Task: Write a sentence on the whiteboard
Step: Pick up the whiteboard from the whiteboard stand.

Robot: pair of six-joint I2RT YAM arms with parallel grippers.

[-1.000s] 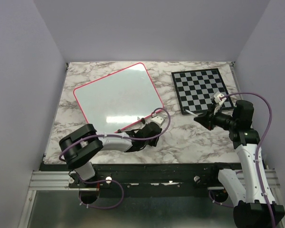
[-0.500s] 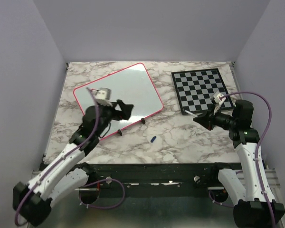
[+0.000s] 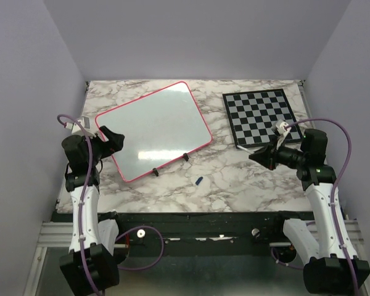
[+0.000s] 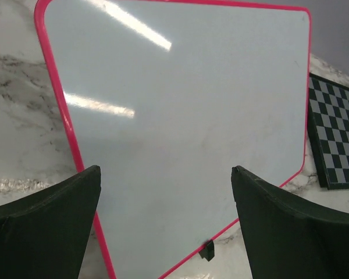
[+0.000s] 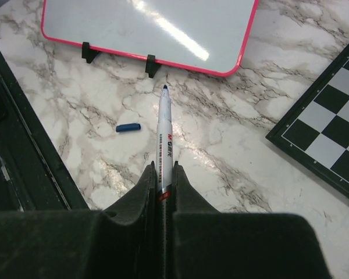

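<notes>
- top external: the whiteboard (image 3: 154, 132) lies flat on the marble table (image 3: 234, 179), turned a little so that one corner points toward the arms. no writing shows on it, so i judge the sentence not yet begun.
- the left gripper (image 3: 114, 140) hangs just beside the whiteboard's left rim with its jaws spread wide and nothing in them. the right gripper (image 3: 264, 157) sits well apart from the whiteboard, off its right-hand near corner and pointing back toward it. what it holds is hard to read from here.
- a chessboard (image 3: 259, 117) lies right of the whiteboard. a small blue cap (image 3: 198, 180) lies on the marble just off the whiteboard's near edge.
- left wrist: the whiteboard fills the view ahead of the fingers, bare but for light glare. both fingers stand far apart, the pink rim passing beside the left one, and neither touches the whiteboard as far as i can tell.
- right wrist: the jaws are pinched nearly closed on a marker (image 5: 164, 139), uncapped, its dark tip leading. its long axis runs straight out from the jaws toward the whiteboard's near edge, and the tip falls short of the black clips (image 5: 153, 65) there, over bare marble.
- reading: the left arm is nearer the whiteboard but carries no tool. the writing falls to the right arm, which must carry the tip forward past the rim and onto the white face.
</notes>
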